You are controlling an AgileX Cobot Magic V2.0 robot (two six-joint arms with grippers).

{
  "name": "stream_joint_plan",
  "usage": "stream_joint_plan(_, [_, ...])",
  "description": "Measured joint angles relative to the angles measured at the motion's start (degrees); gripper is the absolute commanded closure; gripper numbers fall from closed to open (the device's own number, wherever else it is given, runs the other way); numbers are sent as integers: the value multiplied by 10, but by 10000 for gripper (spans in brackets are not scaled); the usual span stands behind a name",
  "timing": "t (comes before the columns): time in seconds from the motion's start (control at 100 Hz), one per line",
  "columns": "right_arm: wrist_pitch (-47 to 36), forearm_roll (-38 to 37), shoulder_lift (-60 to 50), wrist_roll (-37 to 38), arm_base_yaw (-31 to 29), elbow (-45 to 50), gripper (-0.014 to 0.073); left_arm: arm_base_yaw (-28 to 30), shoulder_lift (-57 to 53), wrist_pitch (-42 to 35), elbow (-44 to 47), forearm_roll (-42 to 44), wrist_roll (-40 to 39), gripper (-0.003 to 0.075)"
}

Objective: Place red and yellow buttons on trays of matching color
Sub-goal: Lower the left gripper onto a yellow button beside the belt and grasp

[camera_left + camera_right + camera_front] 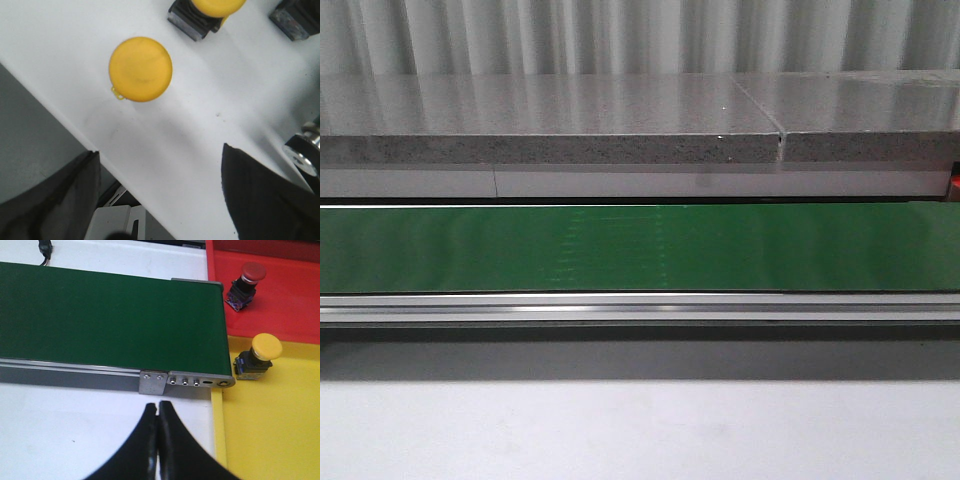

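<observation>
In the left wrist view a yellow button (140, 69) stands on the white table, seen from above. A second yellow button (216, 6) on a black base lies at the frame's edge. My left gripper (159, 150) is open and empty, short of the round yellow cap. In the right wrist view a red button (246, 281) lies on the red tray (290, 300), and a yellow button (259, 356) lies on the yellow tray (280, 430). My right gripper (158, 407) is shut on nothing, over the white table in front of the belt's end. Neither gripper shows in the front view.
The green conveyor belt (640, 248) runs across the front view, with a grey stone ledge (550, 148) behind it. The belt's end (200, 381) meets the two trays. Another black button base (296, 17) and a metal part (304, 152) sit near the left gripper. The table edge (75, 132) is close.
</observation>
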Motion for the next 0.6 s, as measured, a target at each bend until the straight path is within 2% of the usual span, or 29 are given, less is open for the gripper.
stream_joint_plan(0.25, [0, 0, 0, 0, 0, 0, 661, 0, 37, -20, -1, 16, 0, 226])
stream_joint_plan(0.6, [0, 0, 0, 0, 0, 0, 661, 0, 105, -101, -14, 22, 0, 227])
